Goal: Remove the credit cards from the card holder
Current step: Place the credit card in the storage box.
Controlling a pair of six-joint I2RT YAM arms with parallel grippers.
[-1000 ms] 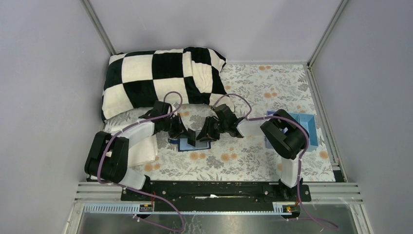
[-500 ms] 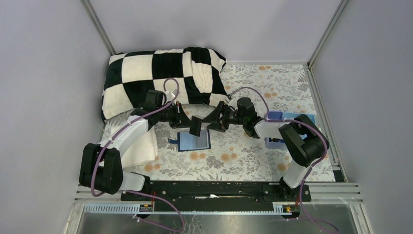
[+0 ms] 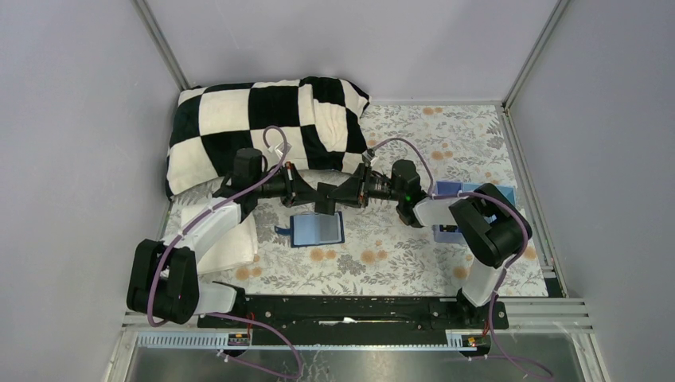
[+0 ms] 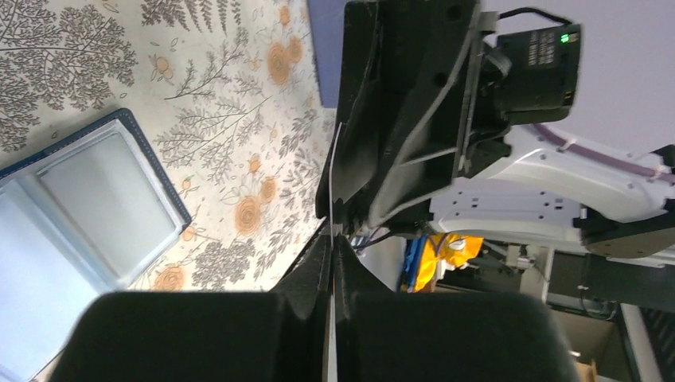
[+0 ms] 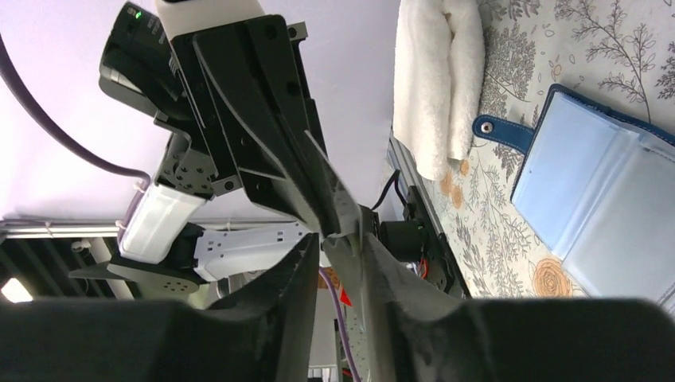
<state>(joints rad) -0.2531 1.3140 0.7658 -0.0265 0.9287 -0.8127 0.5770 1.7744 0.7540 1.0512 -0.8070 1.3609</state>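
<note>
Card holder (image 3: 317,231) lies open just beneath both grippers; left gripper (image 3: 324,196) clamps a card (image 3: 324,206), right gripper (image 3: 340,193) grip unclear.

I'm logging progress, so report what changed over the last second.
Both claws lifted off the open blue folding card holder and swung toward the far side. The left claw carried a thin dark card up; the right claw closed in to meet it. The holder stayed flat on the floral cloth.
</note>
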